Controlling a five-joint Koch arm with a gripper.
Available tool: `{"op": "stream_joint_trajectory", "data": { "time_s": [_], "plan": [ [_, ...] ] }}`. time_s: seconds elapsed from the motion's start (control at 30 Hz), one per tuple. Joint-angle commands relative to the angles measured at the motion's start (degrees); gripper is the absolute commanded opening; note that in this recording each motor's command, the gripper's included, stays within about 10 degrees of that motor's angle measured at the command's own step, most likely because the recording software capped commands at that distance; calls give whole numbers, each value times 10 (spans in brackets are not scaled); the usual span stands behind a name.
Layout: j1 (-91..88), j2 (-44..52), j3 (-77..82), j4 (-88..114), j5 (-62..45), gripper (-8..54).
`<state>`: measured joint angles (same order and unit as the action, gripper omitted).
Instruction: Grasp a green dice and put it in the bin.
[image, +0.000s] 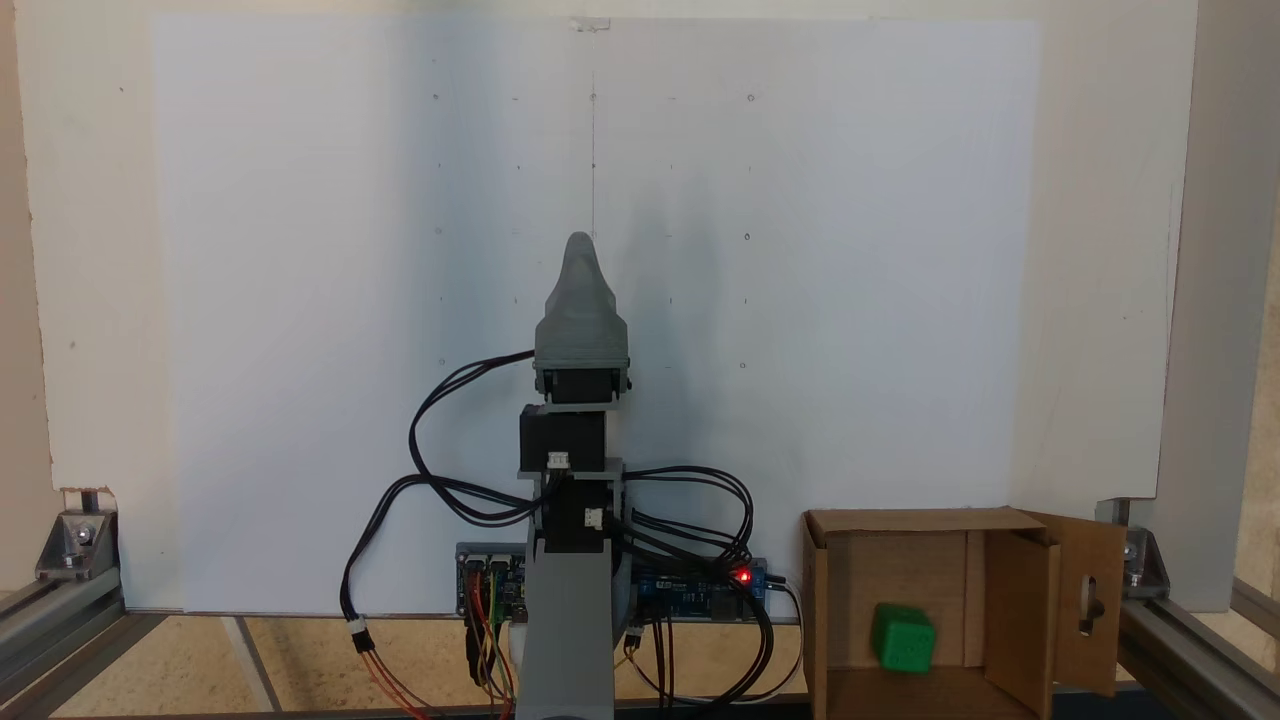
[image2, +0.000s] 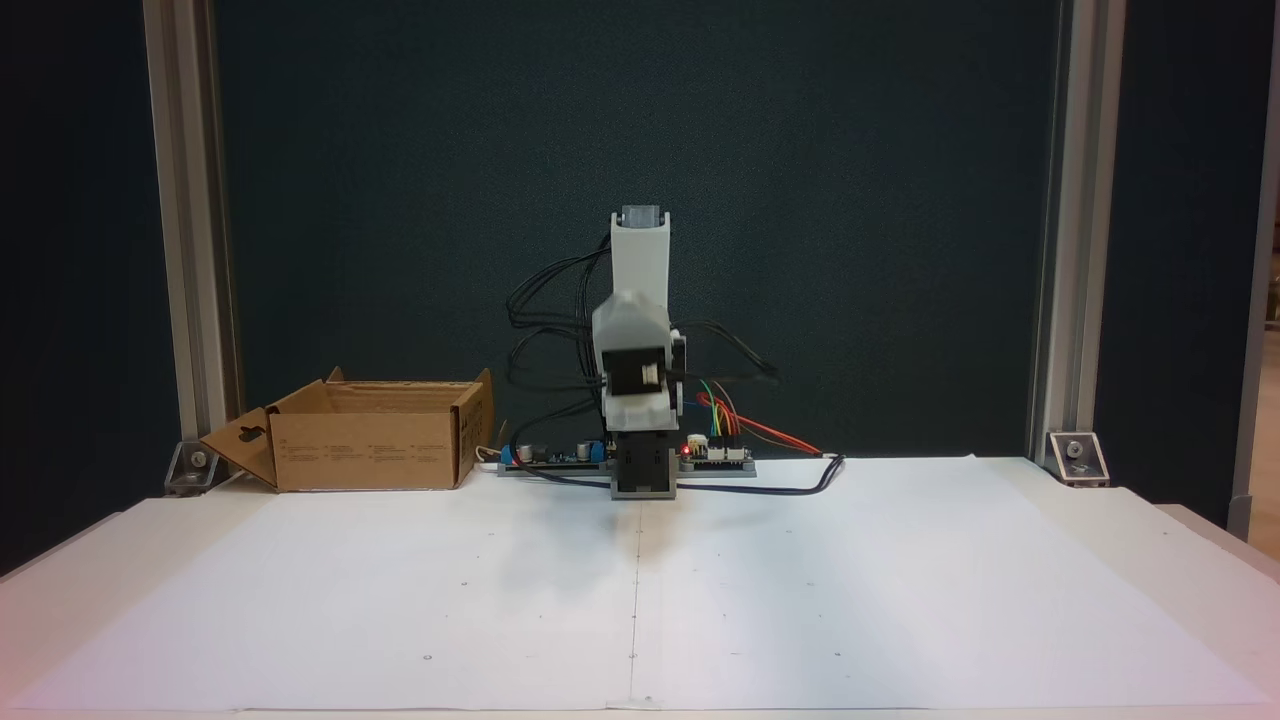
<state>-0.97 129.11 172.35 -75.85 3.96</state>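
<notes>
Green dice (image: 903, 637) inside bin (image: 1020, 610); pincer (image: 579, 250) above white sheet, state unclear, arm folded.

Matt cardboard bin (image: 1020, 600), white paper sheet (image: 300, 300)

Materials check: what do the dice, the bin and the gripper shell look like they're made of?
Green dice: looks like smooth plastic or rubber, matte, uniformly bright green with rounded edges; can't tell which.
Bin: brown corrugated cardboard, going by the folded flaps, raw dull surface and die-cut handle slot.
Gripper: grey, matte, probably 3D-printed plastic, though layer lines are too small to confirm.
</notes>
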Motion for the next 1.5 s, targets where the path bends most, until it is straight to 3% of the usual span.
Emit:
{"op": "stream_joint_trajectory", "data": {
  "time_s": [0.0, 0.27, 1.47],
  "plan": [
    [-1, 66, -2, -40, -2, 439],
    [1, 66, 69, -103, -2, 441],
    [-2, 64, 69, -91, -2, 445]
  ]
}}
